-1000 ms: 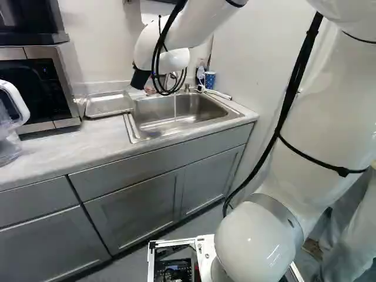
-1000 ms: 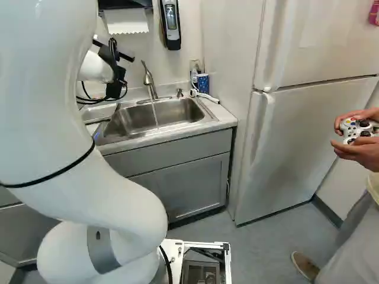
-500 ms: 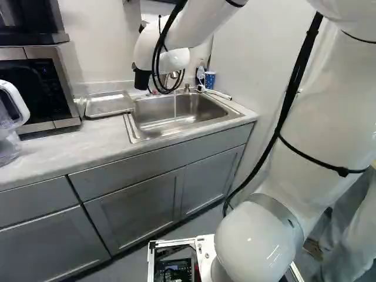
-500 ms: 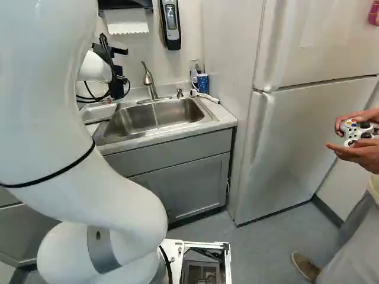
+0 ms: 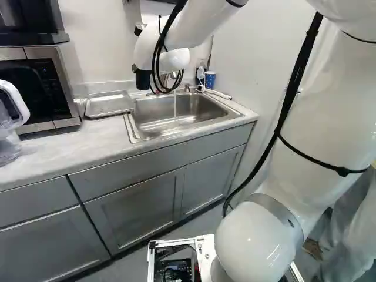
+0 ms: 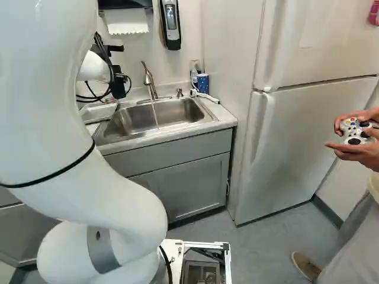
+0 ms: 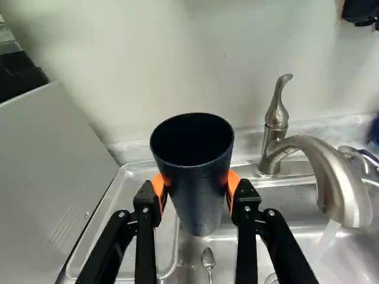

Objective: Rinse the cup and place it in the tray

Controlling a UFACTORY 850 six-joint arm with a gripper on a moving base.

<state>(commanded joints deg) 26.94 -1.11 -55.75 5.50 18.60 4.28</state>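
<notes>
My gripper (image 6: 119,84) is near the wall, left of the faucet in the right base view. In the wrist view the gripper (image 7: 196,188) has its orange pads on opposite sides of a dark cup (image 7: 198,204), shut on it. The cup is upright with its open mouth up; its inside is dark. The metal tray (image 7: 127,198), also visible as a tray (image 5: 110,104) beside the sink in the left base view, lies below and beside the cup. From the faucet (image 7: 337,177) water runs into the sink (image 5: 176,117), to the cup's other side.
A microwave (image 5: 44,82) borders the tray, and a clear jug (image 5: 9,126) stands on the counter (image 5: 70,144). A blue patterned cup (image 6: 203,83) and white hose stand behind the sink. A spoon (image 7: 208,259) lies in the sink. A refrigerator (image 6: 296,130) is at the right.
My wrist has turned, bringing the dark end part from a tilt to upright, with a slight shift toward the sink in the left base view. The base has stayed put.
</notes>
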